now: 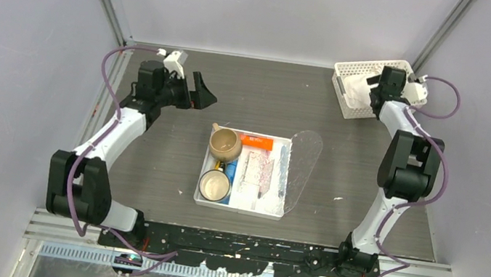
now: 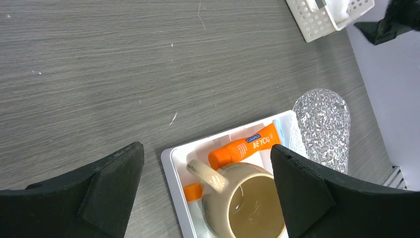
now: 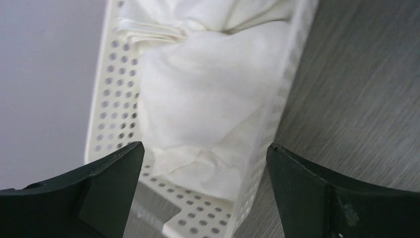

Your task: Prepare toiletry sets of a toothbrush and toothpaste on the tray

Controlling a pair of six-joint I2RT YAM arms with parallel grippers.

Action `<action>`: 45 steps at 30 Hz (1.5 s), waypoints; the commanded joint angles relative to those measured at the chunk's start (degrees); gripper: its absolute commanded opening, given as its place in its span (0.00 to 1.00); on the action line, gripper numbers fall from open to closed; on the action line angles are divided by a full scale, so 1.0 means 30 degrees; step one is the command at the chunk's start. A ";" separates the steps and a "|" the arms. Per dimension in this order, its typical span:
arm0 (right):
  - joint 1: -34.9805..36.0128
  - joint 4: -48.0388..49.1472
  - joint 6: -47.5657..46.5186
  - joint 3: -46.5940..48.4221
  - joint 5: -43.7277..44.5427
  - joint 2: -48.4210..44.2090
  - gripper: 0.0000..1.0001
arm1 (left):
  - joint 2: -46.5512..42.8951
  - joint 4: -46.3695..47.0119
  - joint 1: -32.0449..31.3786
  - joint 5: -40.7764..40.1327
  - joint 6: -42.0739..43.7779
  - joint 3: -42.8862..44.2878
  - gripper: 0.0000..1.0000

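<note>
An orange toothpaste (image 1: 257, 141) (image 2: 246, 146) lies at the far end of a white compartmented tray (image 1: 238, 208), beside a beige mug (image 1: 224, 143) (image 2: 247, 206). A second orange cap (image 2: 193, 191) pokes out beside that mug. A thin pale-blue stick, likely a toothbrush (image 1: 281, 167), lies along the white tray's right side. The tray (image 1: 303, 163) (image 2: 322, 124) of clear textured plastic rests against that side and looks bare. My left gripper (image 1: 205, 92) (image 2: 206, 148) hangs open above the table, left of the mug. My right gripper (image 1: 374, 92) (image 3: 205, 145) is open over a white basket, holding nothing.
The white perforated basket (image 1: 355, 74) (image 3: 208, 208) (image 2: 317, 22) stands at the far right corner with a crumpled white cloth (image 3: 213, 114) in it. A second mug (image 1: 214, 187) sits in the white tray's near-left compartment. Grey walls close in left, right and behind.
</note>
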 commanded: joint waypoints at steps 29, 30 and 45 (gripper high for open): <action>0.2858 -1.0163 -1.1985 1.4632 -0.5090 0.7962 1.00 | -0.2440 -0.0996 -0.0594 -0.3158 -0.0116 -0.1869 1.00; 0.2783 -0.9872 -1.2125 1.4700 -0.4900 0.7878 1.00 | -0.2326 -0.0938 -0.0594 -0.3155 -0.0116 -0.1914 1.00; 0.6978 -0.6145 -1.4252 0.4061 0.0540 -0.4273 1.00 | -0.4625 -0.2282 -0.0608 -0.4854 -0.0610 -0.2096 1.00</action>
